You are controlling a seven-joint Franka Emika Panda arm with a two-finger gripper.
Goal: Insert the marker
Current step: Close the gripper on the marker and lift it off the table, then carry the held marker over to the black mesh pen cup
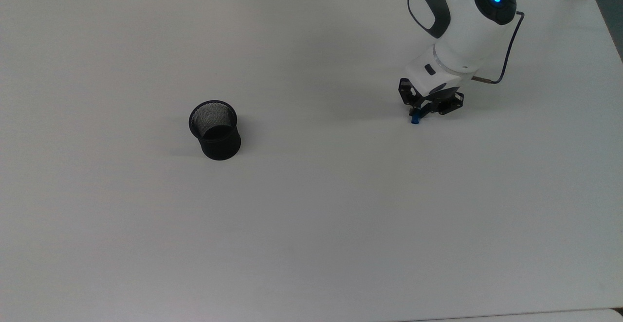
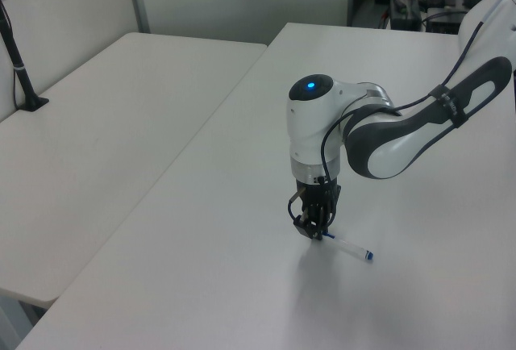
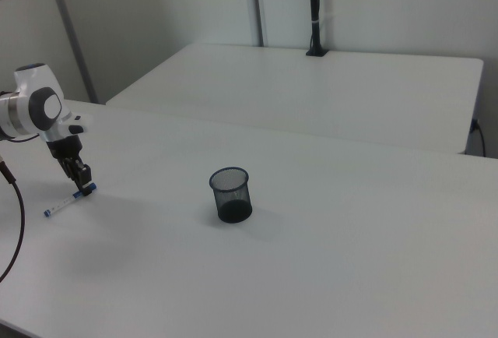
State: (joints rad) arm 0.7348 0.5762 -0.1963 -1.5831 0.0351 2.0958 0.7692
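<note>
Hand [image 1: 419,114] pinched on marker [image 2: 347,247] cap end, w/ marker flat on table [image 1: 311,215].

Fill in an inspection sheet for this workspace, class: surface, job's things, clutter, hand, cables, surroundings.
Surface: white table, bare apart from the job's things.
Job's things: marker lying flat on the table; black mesh cup upright, apart from it.
Clutter: nothing seen.
Hand: hand lowered onto the marker's capped end, closed around it.
Cables: dark cable looping beside the wrist.
Surroundings: second white table with a black post.
</note>
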